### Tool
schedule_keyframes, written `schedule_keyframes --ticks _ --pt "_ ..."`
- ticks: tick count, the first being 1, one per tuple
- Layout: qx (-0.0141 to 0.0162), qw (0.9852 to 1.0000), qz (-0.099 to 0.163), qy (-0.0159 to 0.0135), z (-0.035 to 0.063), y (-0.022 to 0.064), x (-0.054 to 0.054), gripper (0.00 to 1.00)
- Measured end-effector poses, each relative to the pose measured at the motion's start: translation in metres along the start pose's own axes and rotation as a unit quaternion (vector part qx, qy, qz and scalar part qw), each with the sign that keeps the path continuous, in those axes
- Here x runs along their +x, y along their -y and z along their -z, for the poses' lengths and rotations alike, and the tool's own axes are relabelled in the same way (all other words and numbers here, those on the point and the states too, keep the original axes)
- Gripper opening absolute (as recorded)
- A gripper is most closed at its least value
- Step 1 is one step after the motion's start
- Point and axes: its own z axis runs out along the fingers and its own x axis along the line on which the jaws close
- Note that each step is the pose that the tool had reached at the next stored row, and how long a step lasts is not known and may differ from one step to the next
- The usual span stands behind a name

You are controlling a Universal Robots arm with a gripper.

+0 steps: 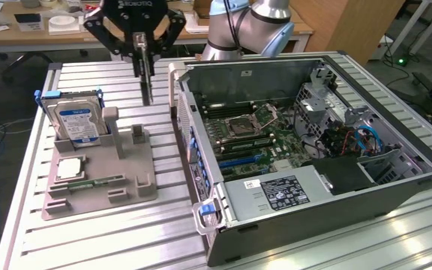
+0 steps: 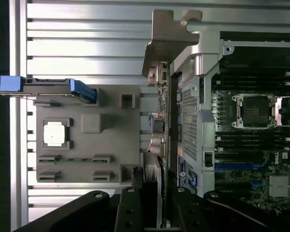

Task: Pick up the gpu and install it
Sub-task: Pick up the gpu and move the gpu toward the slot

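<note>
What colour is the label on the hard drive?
The label is blue with white areas; the exterior view shows it best.

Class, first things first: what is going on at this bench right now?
A robot arm's hand is shut on the gpu, holding it on edge between the grey parts holder and the open computer case. The card is not in the case yet; the hard drive sits in the holder.

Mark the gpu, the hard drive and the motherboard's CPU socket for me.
gpu [image 1: 147,82], exterior view, hanging card's edge.
hard drive [image 1: 79,125], exterior view, blue label.
CPU socket [image 1: 247,120], exterior view, socket centre.
</note>
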Motion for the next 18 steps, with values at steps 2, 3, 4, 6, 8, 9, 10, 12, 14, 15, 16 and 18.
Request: schedule_keyframes --ticks 2,3,4,6,8,9,10,12,14,15,16,18 --pt "0.0000 1.0000 0.000 0.0001 -0.0004 -0.0001 -0.009 0.27" --pt "0.0000 1.0000 0.000 0.0000 -0.0005 -0.0002 -0.014 0.27" --pt "0.0000 1.0000 0.000 0.0000 -0.0006 -0.0003 -0.018 0.27" --pt "0.0000 1.0000 0.000 0.0000 -0.0009 -0.0004 -0.027 0.27" --pt "-0.0001 1.0000 0.000 0.0001 -0.0012 -0.0006 -0.037 0.27" --pt "0.0000 1.0000 0.000 0.0000 -0.0013 -0.0007 -0.041 0.27" --pt "0.0000 1.0000 0.000 0.0000 -0.0014 -0.0007 -0.046 0.27" --pt "0.0000 1.0000 0.000 0.0000 -0.0017 -0.0009 -0.055 0.27" --pt "0.0000 1.0000 0.000 0.0000 -0.0020 -0.0011 -0.064 0.27" --pt "0.0000 1.0000 0.000 0.0000 -0.0020 -0.0012 -0.068 0.27" --pt "0.0000 1.0000 0.000 0.0000 -0.0022 -0.0012 -0.073 0.27" --pt "-0.0001 1.0000 0.000 0.0001 -0.0025 -0.0014 -0.082 0.27"
